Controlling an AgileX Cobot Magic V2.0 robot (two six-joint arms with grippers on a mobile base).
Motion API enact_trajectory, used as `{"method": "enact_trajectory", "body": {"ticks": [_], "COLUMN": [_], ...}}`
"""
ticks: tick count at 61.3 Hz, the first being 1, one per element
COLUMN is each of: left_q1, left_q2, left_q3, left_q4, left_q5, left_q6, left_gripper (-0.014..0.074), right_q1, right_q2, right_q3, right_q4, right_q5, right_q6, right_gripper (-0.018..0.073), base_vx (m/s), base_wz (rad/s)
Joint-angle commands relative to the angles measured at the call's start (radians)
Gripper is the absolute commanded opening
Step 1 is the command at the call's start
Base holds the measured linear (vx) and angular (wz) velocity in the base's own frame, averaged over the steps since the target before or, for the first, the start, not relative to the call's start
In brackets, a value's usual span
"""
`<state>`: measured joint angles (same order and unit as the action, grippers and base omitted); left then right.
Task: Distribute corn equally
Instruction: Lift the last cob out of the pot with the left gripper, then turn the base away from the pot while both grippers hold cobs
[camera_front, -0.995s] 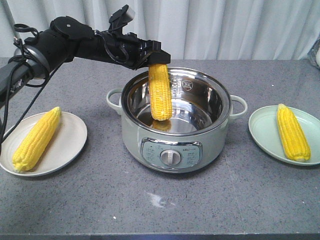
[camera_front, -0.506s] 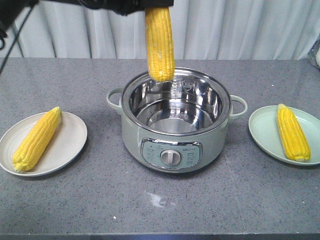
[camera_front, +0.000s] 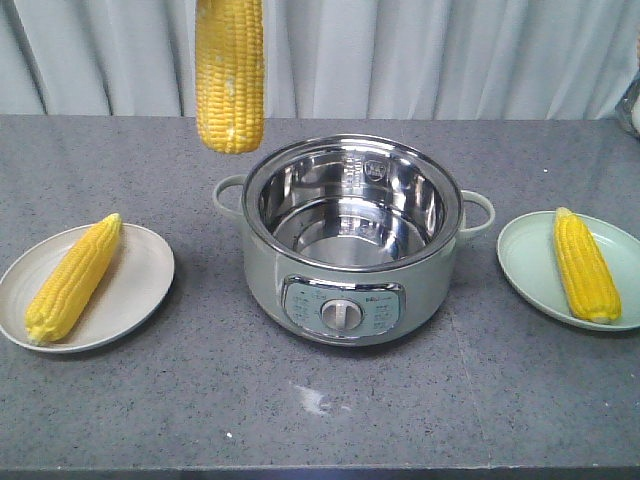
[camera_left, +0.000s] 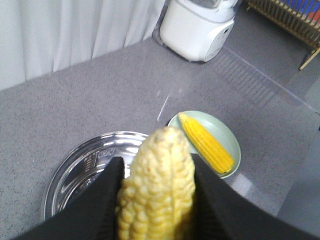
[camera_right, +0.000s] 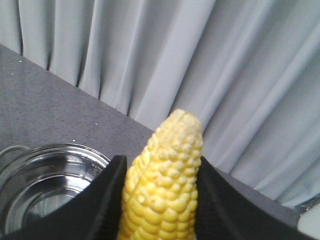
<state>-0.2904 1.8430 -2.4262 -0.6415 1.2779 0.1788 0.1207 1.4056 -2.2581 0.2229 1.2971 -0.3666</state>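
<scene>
Grey desk (camera_front: 320, 420) w/ curtain (camera_front: 450, 60) behind, pot (camera_front: 345, 300) at centre. Your L gripper (camera_left: 156, 167) clamps 1st cob (camera_front: 230, 75) upright, high up left of pot; R gripper (camera_right: 160, 162) clamps 2nd cob (camera_right: 169, 147). Cream plate (camera_front: 150, 270), left edge: 3rd cob (camera_front: 72, 278). Green plate (camera_front: 525, 260), right edge: 4th cob (camera_front: 585, 265).

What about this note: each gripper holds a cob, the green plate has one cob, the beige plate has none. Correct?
No. The exterior front-facing view shows one cob lying on the beige plate. The rest stands: the left gripper holds a cob, the right gripper holds a cob, and the green plate has one cob.
</scene>
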Motion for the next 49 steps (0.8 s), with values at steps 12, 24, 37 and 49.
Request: {"method": "enact_trajectory", "body": {"ticks": [12,24,37,49], "left_q1": [-0.001,-0.001,-0.001,-0.001], "left_q2": [-0.106,-0.106,-0.106,-0.106], "left_q3": [-0.026,-0.026,-0.026,-0.026], "left_q4": [-0.037,-0.037,-0.037,-0.037], "left_q5": [-0.026,-0.026,-0.026,-0.026], "left_q6": [-0.014,-0.014,-0.014,-0.014], "left_gripper": [-0.0008,-0.0008,-0.0008,-0.0008], "right_q1": [-0.004,-0.004,-0.004,-0.004], "right_q2": [-0.009,-0.009,-0.009,-0.009], "right_q3": [-0.016,-0.016,-0.016,-0.016], "right_q4": [0.011,0.012,0.012,0.012], "right_q5": [-0.03,-0.024,-0.024,-0.021], "right_q6": [-0.003,-0.006,-0.006,-0.006], "right_gripper": [-0.0004,-0.0004,-0.0004,-0.0004], "base_vx": [0.0,0.0,0.0,0.0], "base_wz": [0.0,0.0,0.0,0.0]}}
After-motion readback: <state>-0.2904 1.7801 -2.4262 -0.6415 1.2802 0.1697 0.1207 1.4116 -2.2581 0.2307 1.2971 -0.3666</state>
